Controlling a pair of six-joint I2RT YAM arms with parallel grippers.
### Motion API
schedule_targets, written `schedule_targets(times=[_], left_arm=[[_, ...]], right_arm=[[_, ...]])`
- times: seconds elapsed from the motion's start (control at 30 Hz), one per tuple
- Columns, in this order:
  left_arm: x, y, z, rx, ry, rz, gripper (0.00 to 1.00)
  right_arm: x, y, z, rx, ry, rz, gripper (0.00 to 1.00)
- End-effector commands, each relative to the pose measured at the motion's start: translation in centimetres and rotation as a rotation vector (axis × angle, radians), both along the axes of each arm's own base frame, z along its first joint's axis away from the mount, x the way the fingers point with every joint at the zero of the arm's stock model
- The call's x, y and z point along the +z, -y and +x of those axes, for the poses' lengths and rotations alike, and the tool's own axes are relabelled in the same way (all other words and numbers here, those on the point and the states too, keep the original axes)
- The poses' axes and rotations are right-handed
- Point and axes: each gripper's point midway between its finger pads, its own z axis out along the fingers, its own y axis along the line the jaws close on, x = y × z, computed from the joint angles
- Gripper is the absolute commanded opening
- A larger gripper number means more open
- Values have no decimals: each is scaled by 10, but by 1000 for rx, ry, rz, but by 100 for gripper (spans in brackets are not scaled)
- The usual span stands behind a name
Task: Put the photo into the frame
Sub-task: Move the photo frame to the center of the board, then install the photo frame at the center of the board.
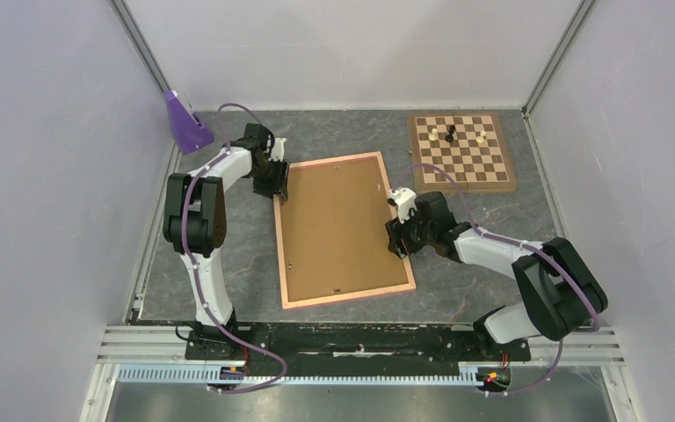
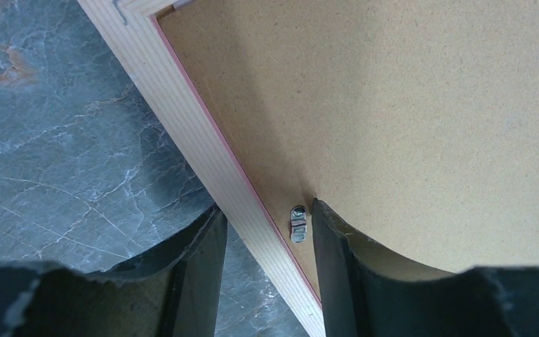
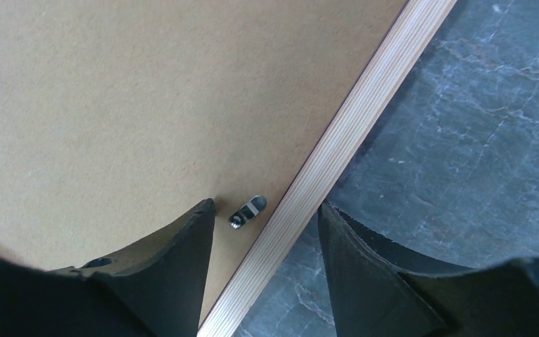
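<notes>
Where the frame point(image 1: 349, 295) lies back-up at mid-table, board point(image 1: 338, 224) inside, its long axis runs near-to-far, far end leaning slightly left. Left gripper point(image 1: 274, 186) and right gripper point(image 1: 397, 239) each straddle a side rail, fingers apart, gripping nothing. Bare table point(image 1: 246, 264) surrounds it; chessboard point(image 1: 462, 151) far-right.

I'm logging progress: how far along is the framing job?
Done, apparently: the backing board lies inside the face-down frame; the photo is out of sight, so presumably beneath. In hand: the left end effector and right end effector hang open over the side rails, each at a metal tab. Remaining: likely securing the tabs, then turning the frame over.
</notes>
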Motion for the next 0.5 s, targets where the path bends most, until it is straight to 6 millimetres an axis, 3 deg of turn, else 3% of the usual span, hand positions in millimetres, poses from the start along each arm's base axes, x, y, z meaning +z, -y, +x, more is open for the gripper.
schedule_targets(times=[0.0,0.23,0.47], left_arm=[[1,19,-12,-65,-1,-53,53],[2,16,-16,-69,-5,-36,53],[6,13,-18,-71,-4,-22,54]], right_arm=[[19,-7,30,-56,60,22,57],[18,-6,29,-37,39,3,55],[7,1,16,-9,-13,-39,55]])
